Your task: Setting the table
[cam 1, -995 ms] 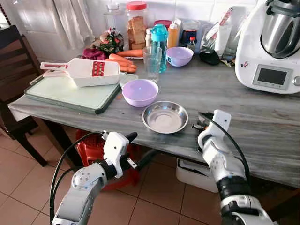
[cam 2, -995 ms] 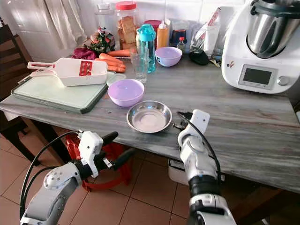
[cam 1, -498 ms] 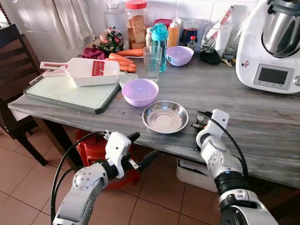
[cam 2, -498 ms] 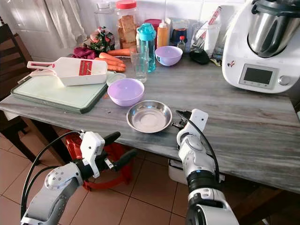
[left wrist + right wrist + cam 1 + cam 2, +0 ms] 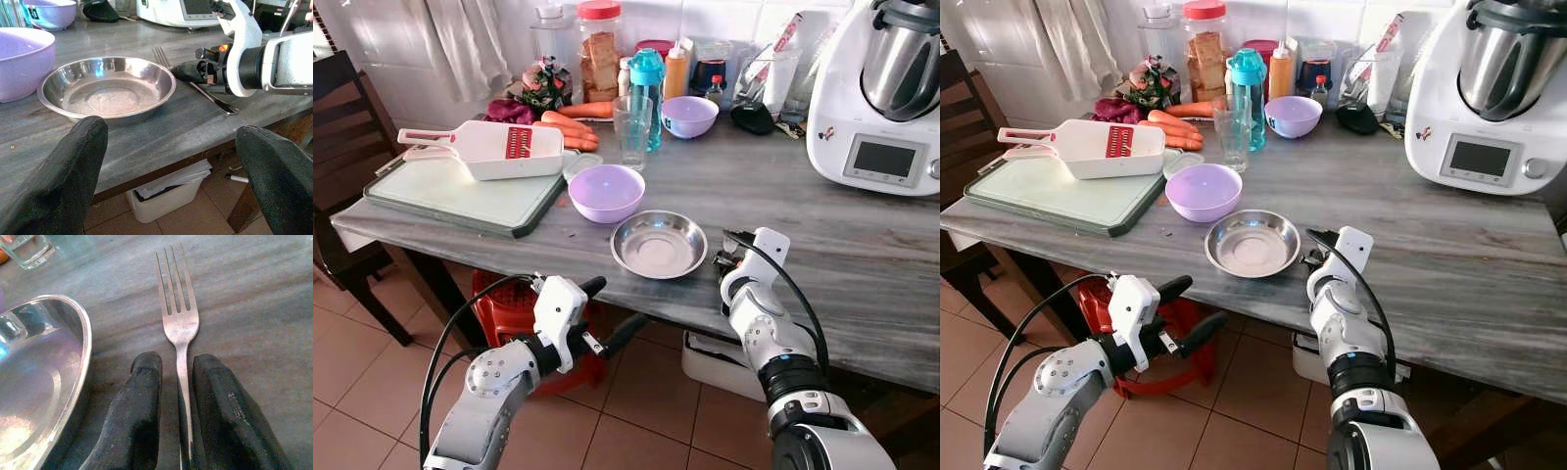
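Note:
A round steel plate (image 5: 658, 244) sits near the front edge of the grey table (image 5: 862, 264). Just to its right a steel fork (image 5: 178, 323) lies flat on the tabletop, tines pointing away from me. My right gripper (image 5: 729, 257) hovers over the table, slightly open above the fork's handle, which shows between its two black fingers (image 5: 142, 382). The fork (image 5: 195, 88) and that gripper also appear beside the plate in the left wrist view. My left gripper (image 5: 612, 311) is held open in front of the table edge, higher than the tabletop, holding nothing.
Behind the plate are a purple bowl (image 5: 605, 191), a glass (image 5: 630, 132) and a cutting board (image 5: 460, 191) with a white slicer (image 5: 494, 149). A food processor (image 5: 881, 98) stands back right. A red stool (image 5: 504, 304) and white bin (image 5: 720, 362) sit under the table.
My right arm has edged slightly left and forward, closer to the plate, with the fork still below its fingers. The left arm has barely moved.

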You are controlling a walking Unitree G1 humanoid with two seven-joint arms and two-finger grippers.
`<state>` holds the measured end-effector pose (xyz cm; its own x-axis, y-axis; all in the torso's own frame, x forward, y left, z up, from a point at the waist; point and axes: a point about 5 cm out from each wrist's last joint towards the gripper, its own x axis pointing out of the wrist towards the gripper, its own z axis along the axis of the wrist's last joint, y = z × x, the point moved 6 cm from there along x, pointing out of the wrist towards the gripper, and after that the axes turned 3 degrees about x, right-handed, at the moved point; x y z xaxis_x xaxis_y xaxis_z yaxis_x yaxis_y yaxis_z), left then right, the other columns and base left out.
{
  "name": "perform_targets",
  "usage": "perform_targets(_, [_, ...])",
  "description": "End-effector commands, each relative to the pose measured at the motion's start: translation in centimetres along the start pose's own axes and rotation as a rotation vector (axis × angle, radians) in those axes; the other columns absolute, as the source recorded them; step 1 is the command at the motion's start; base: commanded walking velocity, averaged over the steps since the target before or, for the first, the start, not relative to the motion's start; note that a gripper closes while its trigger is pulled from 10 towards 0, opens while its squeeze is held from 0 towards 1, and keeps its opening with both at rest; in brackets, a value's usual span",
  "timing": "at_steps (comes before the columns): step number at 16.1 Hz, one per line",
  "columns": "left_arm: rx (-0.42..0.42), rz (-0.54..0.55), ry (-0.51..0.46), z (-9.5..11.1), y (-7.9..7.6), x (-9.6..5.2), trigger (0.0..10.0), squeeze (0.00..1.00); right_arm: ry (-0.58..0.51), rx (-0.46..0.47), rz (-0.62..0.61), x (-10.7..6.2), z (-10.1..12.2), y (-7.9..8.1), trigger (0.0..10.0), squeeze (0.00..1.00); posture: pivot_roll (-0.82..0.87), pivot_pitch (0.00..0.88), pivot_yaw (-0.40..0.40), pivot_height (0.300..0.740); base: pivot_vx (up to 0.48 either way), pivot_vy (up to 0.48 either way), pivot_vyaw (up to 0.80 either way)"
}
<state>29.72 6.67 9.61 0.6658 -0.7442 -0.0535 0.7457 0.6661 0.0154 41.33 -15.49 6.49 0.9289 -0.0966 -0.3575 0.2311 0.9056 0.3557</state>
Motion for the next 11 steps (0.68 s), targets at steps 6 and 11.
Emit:
perform_targets(6, [0.022, -0.011, -0.001, 0.3, 0.0, 0.3, 10.0, 0.00, -0.128, -0.022, 0.049, -0.4, 3.5, 1.7, 10.0, 1.00, 0.00, 0.011, 0.035, 0.740, 0.000, 0.000, 0.00])
perform_targets(11, [0.020, 0.003, -0.013, 0.6, 0.2, 0.6, 10.0, 0.00, -0.294, -0.112, 0.036, -2.3, 6.5, 1.0, 10.0, 1.00, 0.00, 0.005, 0.034, 0.740, 0.000, 0.000, 0.00])
